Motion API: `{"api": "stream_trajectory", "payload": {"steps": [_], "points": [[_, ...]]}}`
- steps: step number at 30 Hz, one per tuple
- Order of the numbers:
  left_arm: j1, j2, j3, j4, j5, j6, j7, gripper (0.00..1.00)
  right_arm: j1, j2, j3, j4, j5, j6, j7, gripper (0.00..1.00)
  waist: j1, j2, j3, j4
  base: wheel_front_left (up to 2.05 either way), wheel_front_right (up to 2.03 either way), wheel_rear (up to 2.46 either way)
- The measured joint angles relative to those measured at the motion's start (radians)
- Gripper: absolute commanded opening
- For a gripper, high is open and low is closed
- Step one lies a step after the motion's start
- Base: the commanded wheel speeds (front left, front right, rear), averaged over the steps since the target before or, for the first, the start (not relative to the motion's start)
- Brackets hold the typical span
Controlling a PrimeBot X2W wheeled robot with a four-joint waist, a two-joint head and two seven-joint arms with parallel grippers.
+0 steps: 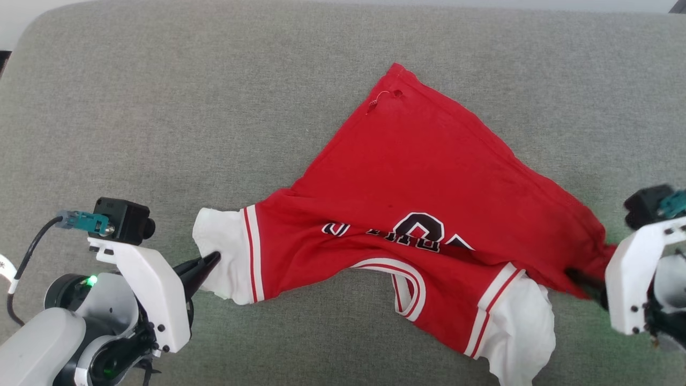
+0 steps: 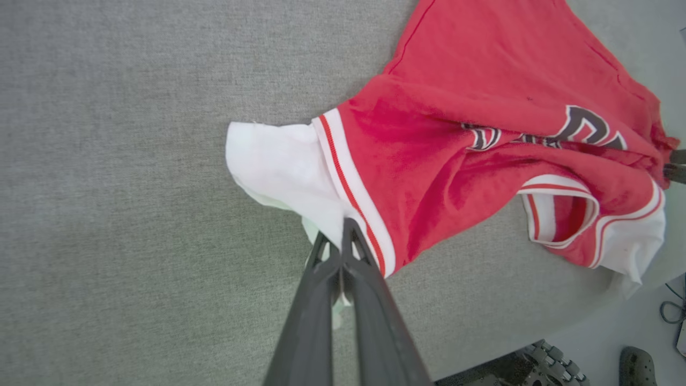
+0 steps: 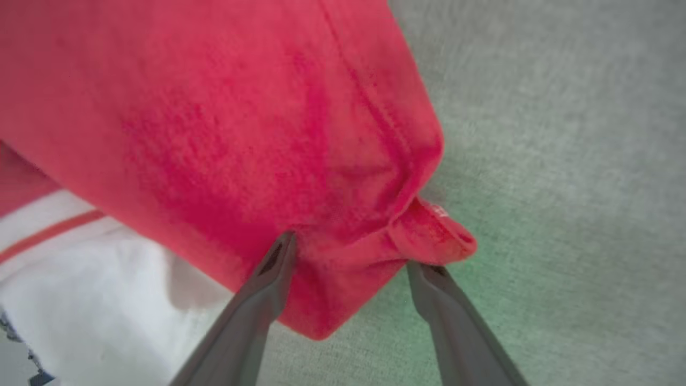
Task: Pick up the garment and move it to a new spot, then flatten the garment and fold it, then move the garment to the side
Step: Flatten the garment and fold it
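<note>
- The garment (image 1: 429, 177) lies rumpled on the grey cushion (image 1: 161, 107). Its lettering (image 1: 423, 230) is half buried in a fold, with one white sleeve (image 1: 225, 236) out at the left.
- The left gripper (image 1: 213, 258) is pressed together on that sleeve's edge — a thin pinch.
- The right gripper (image 3: 351, 254) is spread, with the red hem corner (image 3: 429, 236) lying between its fingers and nothing clamped yet.
- Flattening is judged to be the step in hand.
- The right gripper should be closed well past the rolled seam of the hem corner before any pull is made.
- The two grippers should then be drawn apart low and evenly — a sharp tug could slip the sleeve from the left pinch.
- The fold across the lettering should be watched, since it may not be opened by one stretch.
</note>
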Motion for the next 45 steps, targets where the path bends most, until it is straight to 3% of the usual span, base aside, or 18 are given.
{"api": "stream_trajectory", "payload": {"steps": [10,17,24,30,38,45], "points": [[-0.002,-0.010,0.002,-0.005,-0.001,-0.005,-0.010,0.00,-0.054,0.017,-0.078,-0.284,-0.023,0.000,0.054,1.00,0.0000,0.0000,0.022,0.013,0.00,0.00,0.00],[-0.040,-0.039,-0.016,0.000,0.014,-0.028,-0.010,0.00,-0.210,0.008,-0.015,-0.300,-0.063,-0.001,-0.031,1.00,0.0000,0.0000,0.053,0.058,0.00,0.00,0.00],[-0.106,-0.101,-0.054,0.037,0.032,-0.074,-0.008,0.00,-0.425,0.003,0.101,-0.081,-0.074,-0.001,-0.136,1.00,0.0000,0.0000,0.089,0.136,0.00,0.00,0.00],[-0.176,-0.174,-0.096,0.087,0.059,-0.128,-0.002,0.00,-0.648,-0.040,0.240,0.208,-0.067,-0.001,-0.166,1.00,0.0000,-0.0001,0.129,0.229,0.00,0.00,0.00],[-0.241,-0.253,-0.135,0.162,0.071,-0.182,-0.003,0.00,-0.837,-0.096,0.406,0.510,-0.024,-0.001,-0.151,1.00,0.0000,-0.0001,0.179,0.333,0.00,0.00,0.00],[-0.262,-0.292,-0.149,0.216,0.071,-0.212,-0.015,0.00,-0.933,-0.123,0.540,0.659,0.077,-0.002,-0.068,1.00,0.0000,0.0000,0.217,0.390,0.00,0.00,0.00]]}}
